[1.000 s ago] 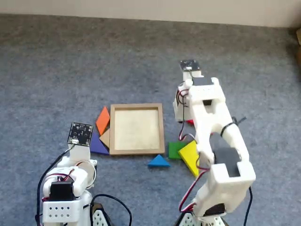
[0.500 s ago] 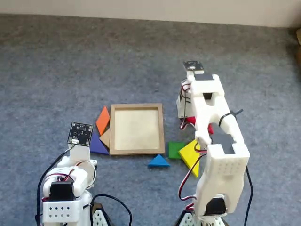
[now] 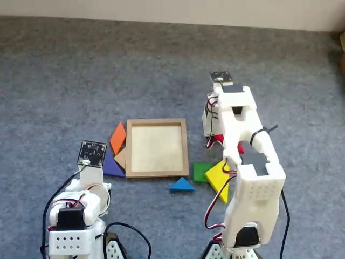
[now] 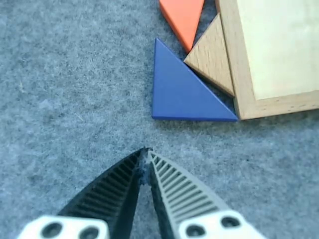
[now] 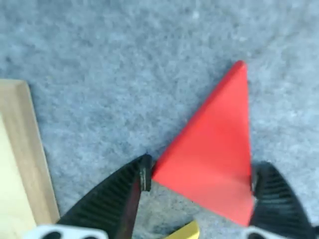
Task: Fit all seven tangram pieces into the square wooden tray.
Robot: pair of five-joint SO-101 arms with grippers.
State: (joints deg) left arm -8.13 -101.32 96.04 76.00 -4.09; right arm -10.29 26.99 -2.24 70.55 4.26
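The right fingers are clamped on the red triangle, one at each side, and the piece lies flat on the grey carpet near the square wooden tray. The left fingers are pressed together on nothing, with their tips pointed at the dark blue triangle.

Bare wood is seen inside the tray. The orange piece, the wooden triangle and the dark blue triangle are set along its left edge. The small blue triangle, the green square and the yellow triangle are grouped by its lower right corner.

The right arm is stretched forward beside the tray. The left arm is folded back by its base.
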